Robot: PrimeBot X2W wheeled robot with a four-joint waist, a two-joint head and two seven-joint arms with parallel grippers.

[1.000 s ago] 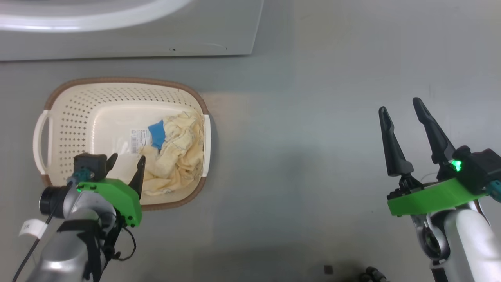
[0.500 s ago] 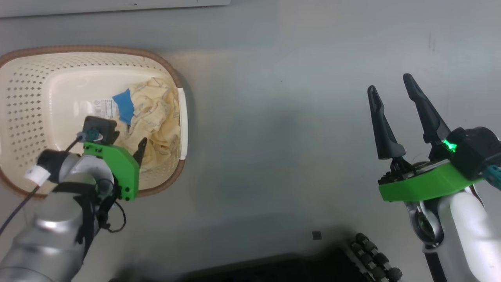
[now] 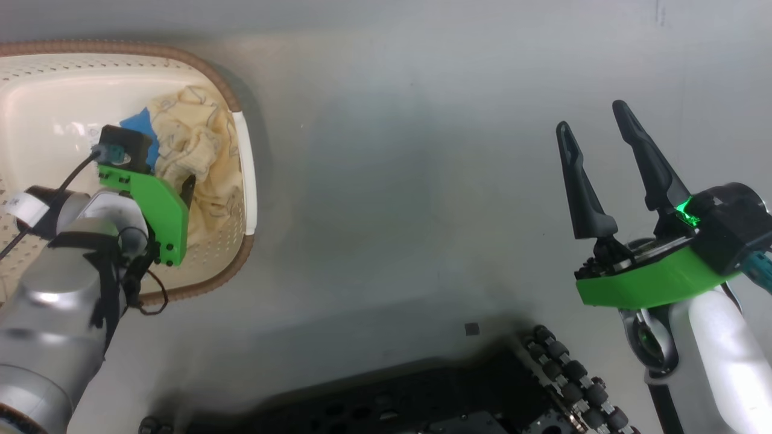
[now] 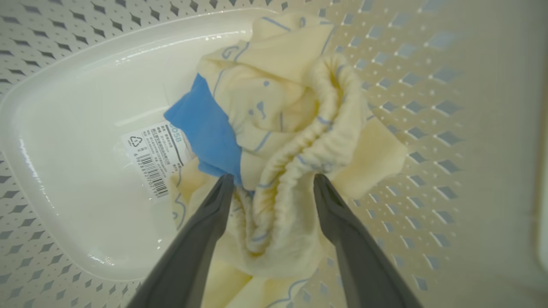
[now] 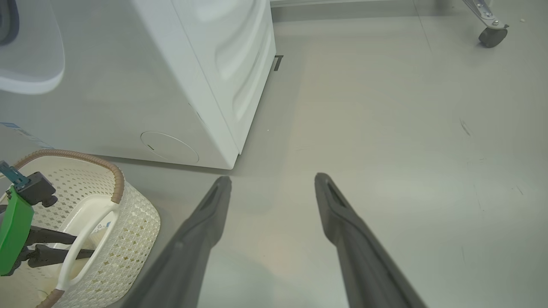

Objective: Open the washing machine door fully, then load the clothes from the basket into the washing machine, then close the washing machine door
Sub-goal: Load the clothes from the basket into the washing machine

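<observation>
The right pincer (image 5: 272, 176), spread wide, hangs over grey floor (image 5: 406, 149) near the washing machine (image 5: 201, 85) and basket (image 5: 132, 220).

Pale yellow clothes (image 4: 299, 107) with blue outlines, cream perforated basket (image 4: 428, 85), white washing machine (image 5: 214, 85), grey floor (image 5: 406, 128)

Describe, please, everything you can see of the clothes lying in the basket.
The clothes are a crumpled heap of soft pale yellow fabric with thin blue printed outlines, a ruched elastic-looking band bulging at the front and a bright blue cuff at one side. They lie on the basket floor against its perforated wall, partly covering the label sticker. The left gripper stands open, its fingers straddling the ruched fold, not closed on it.
</observation>
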